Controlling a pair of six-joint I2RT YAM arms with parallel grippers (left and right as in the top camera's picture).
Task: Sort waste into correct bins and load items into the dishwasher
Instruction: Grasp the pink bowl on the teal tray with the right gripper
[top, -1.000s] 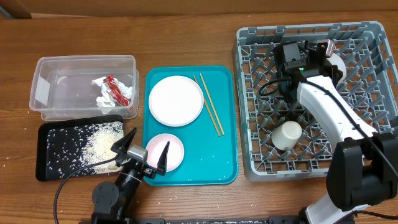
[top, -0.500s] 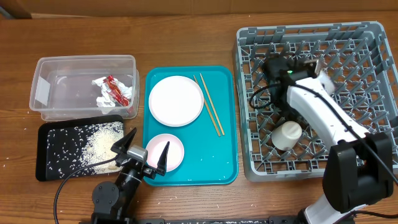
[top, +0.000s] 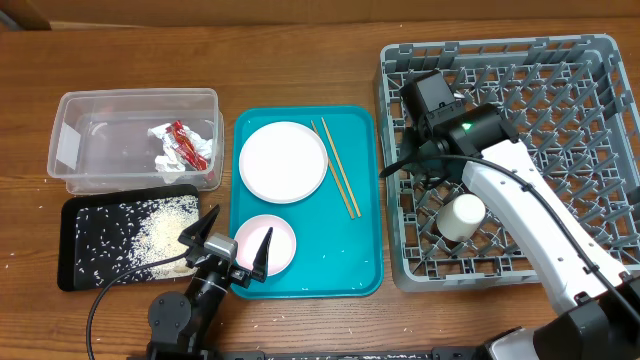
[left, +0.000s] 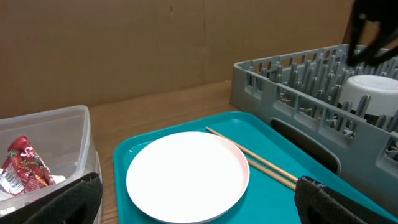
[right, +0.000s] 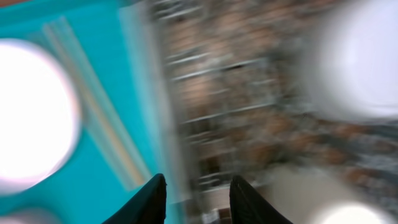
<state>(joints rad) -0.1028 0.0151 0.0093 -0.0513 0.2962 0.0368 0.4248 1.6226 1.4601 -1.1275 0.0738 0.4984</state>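
The right arm has swung from the far part of the dish rack (top: 580, 70) to the rack edge nearest the teal tray (top: 350, 260); the left arm has not moved. The right gripper (right: 198, 200) is spread and empty, probably heading to the tray for another item, though blur is heavy. The white cup (top: 462, 215) stands in the rack. On the tray lie the large white plate (top: 283, 162), chopsticks (top: 337, 182) and pink plate (top: 270, 242). The left gripper (top: 235, 240), spread, waits at the tray's near-left corner. Left of the tray, the wrapper (top: 185, 145) sits in the clear tub (top: 80, 110) and the rice (top: 160, 235) in the black tray (top: 75, 270).
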